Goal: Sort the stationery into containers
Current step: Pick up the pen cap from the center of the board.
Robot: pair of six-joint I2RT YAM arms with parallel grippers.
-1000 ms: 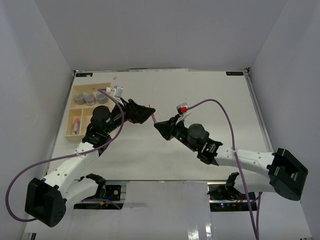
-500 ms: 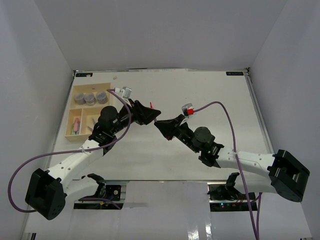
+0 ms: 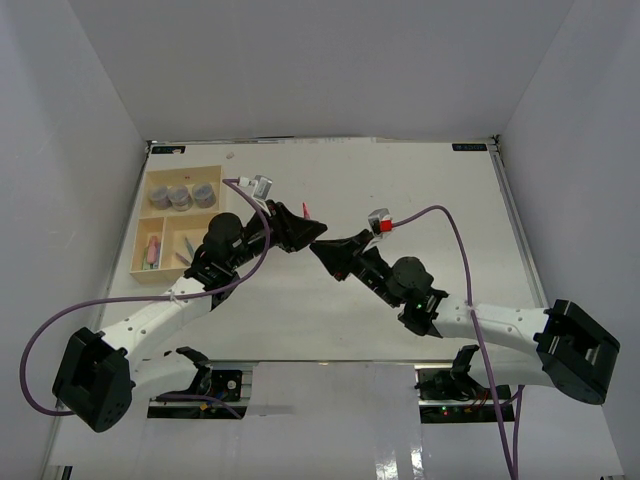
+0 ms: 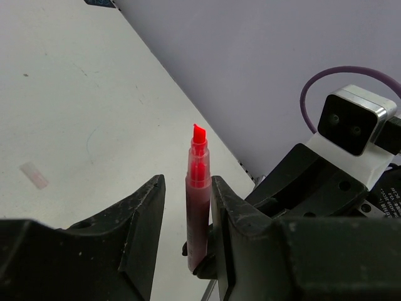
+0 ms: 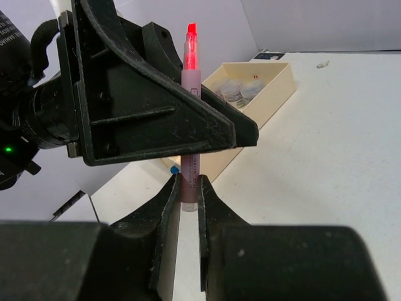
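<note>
**A:** Where is the red marker (image 4: 198,207) sitting right now?

**B:** It is hanging in the air over the middle of the table (image 3: 420,180), standing upright with its tip pointing up. The right gripper (image 5: 188,188) is pinching the lower barrel tight.

**A:** And the left gripper (image 4: 188,182)?

**B:** It is straddling the barrel just above that grip, meeting the right one at an angle. One finger seems to be touching the marker and the other is showing a sliver of gap, so it is not clamping yet.

**A:** Which arm is sitting nearer the tray (image 5: 269,103)?

**B:** The left one. The tray is lying at the far left corner, beside that arm and well apart from the right.

**A:** Is there room to move?

**B:** Open table is lying between the marker and the tray, whose walls are low. The pots (image 3: 180,196) are filling its far section. I'm judging the tight spot to be the two grippers, which are almost touching.
</note>
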